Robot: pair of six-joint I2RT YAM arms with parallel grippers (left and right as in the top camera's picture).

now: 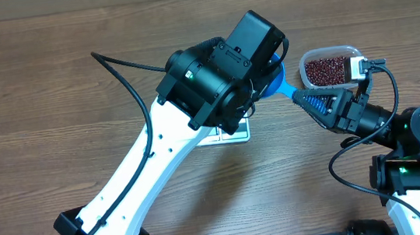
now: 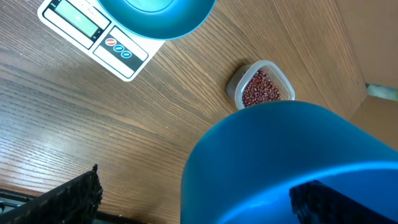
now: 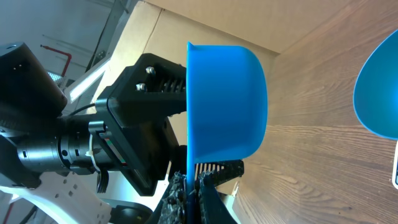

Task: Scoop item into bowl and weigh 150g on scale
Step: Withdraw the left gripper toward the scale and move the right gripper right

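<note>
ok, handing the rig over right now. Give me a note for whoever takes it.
Left gripper: open, jaws wide, with the blue scoop's cup between them.
Right gripper: shut on the scoop's handle, held above the table.
Things: the bowl sits on the scale. The beans are in the clear tub beside it.
Done: the bowl is placed, and no beans show in the part of it in view.
Left: scoop beans, pour them into the bowl, and reach 150 g. The scoop's inside is hidden and the display is unreadable.
</note>
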